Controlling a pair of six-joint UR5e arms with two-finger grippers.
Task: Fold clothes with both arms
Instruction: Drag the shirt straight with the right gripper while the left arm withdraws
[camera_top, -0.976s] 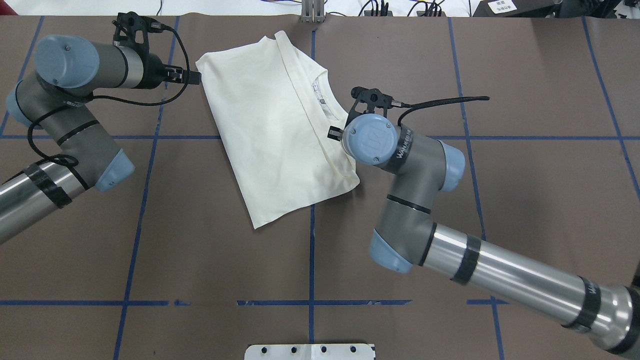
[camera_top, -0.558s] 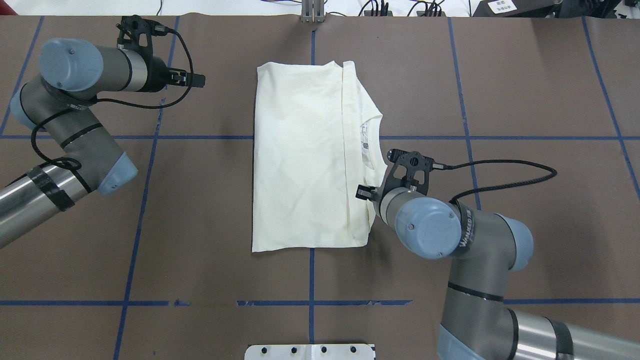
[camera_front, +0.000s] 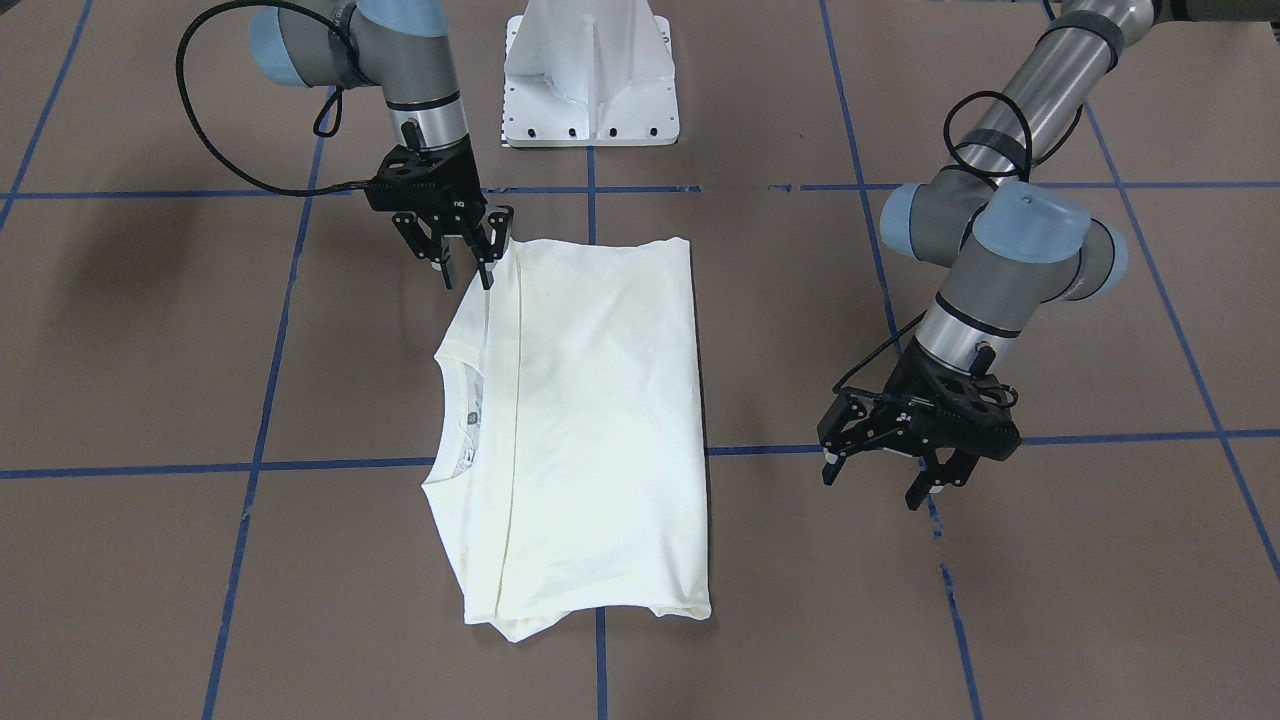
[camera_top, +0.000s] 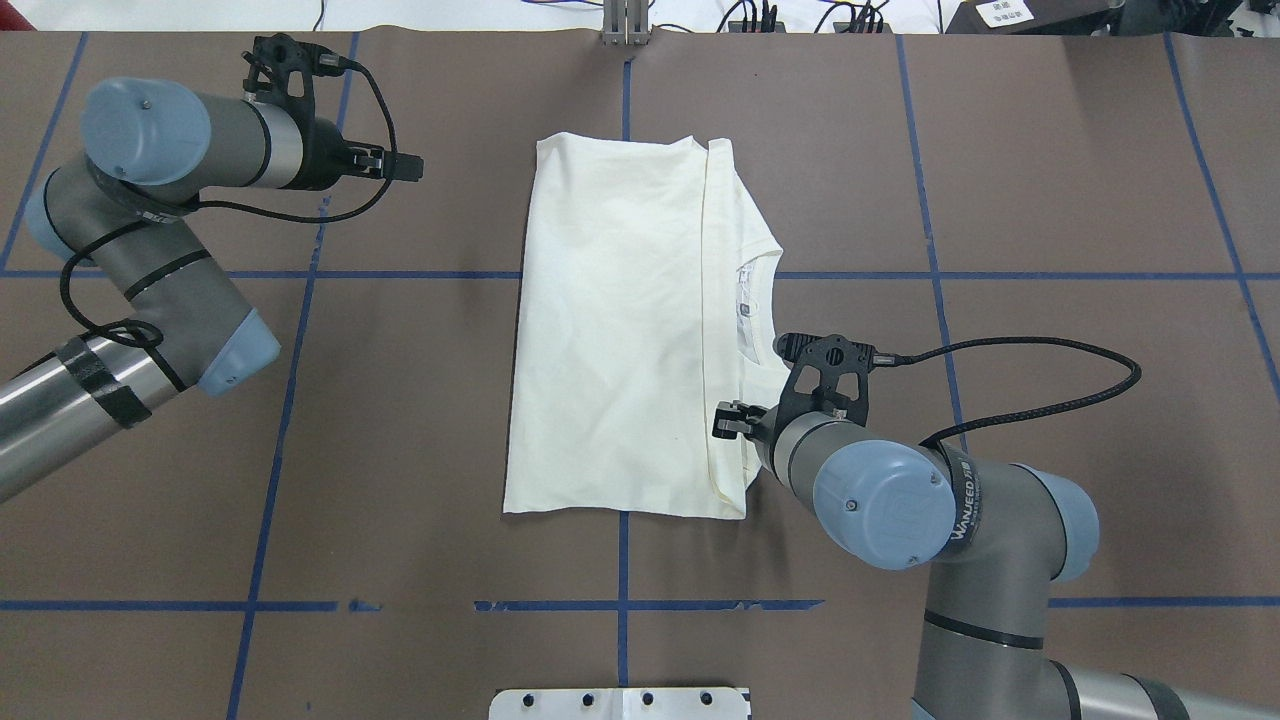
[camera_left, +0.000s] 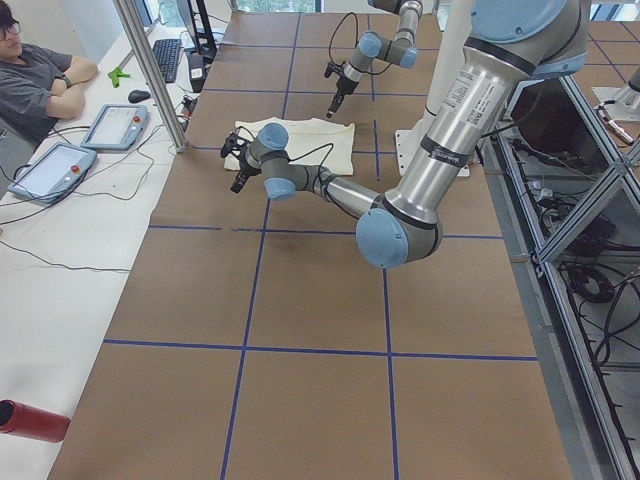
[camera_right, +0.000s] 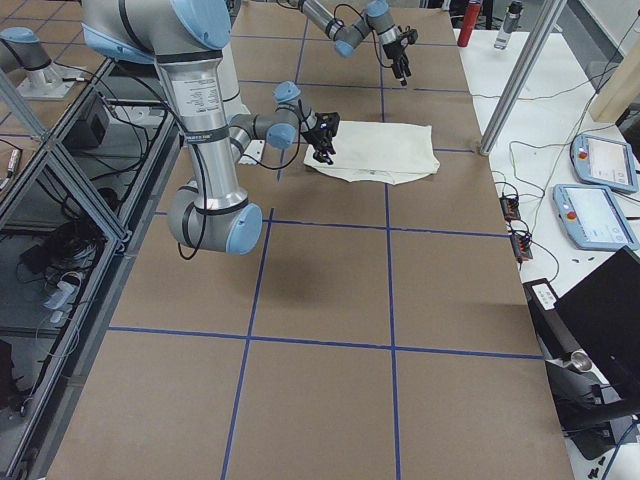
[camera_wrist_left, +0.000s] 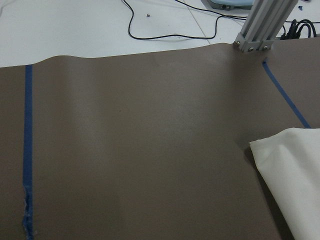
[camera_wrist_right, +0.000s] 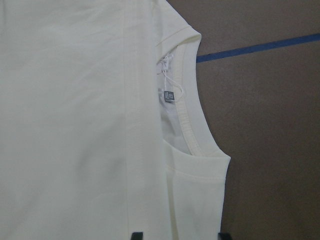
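Observation:
The clothes are one cream shirt (camera_top: 620, 330), folded into a tall rectangle with its plain back up at mid-table (camera_front: 590, 420). Its ribbed collar (camera_top: 765, 300) faces the robot's right. My right gripper (camera_top: 728, 422) hangs open over the shirt's near right corner (camera_front: 462, 262). In the right wrist view its two fingertips (camera_wrist_right: 137, 235) straddle the shoulder edge below the collar (camera_wrist_right: 192, 115). My left gripper (camera_top: 412, 167) is open and holds nothing, well left of the shirt's far corner (camera_front: 875, 485). The left wrist view catches only that corner of the shirt (camera_wrist_left: 295, 175).
The white pedestal base (camera_front: 590, 70) stands at the near table edge. An aluminium post (camera_top: 625, 20) rises behind the shirt. Blue tape lines (camera_top: 300, 275) cross the brown table cover. A person (camera_left: 30, 80) sits at a side bench with tablets (camera_left: 50, 170).
The shirt turned from slanted to square with the table and slid right. My right gripper moved toward the robot along its right edge. The left gripper shifted slightly right.

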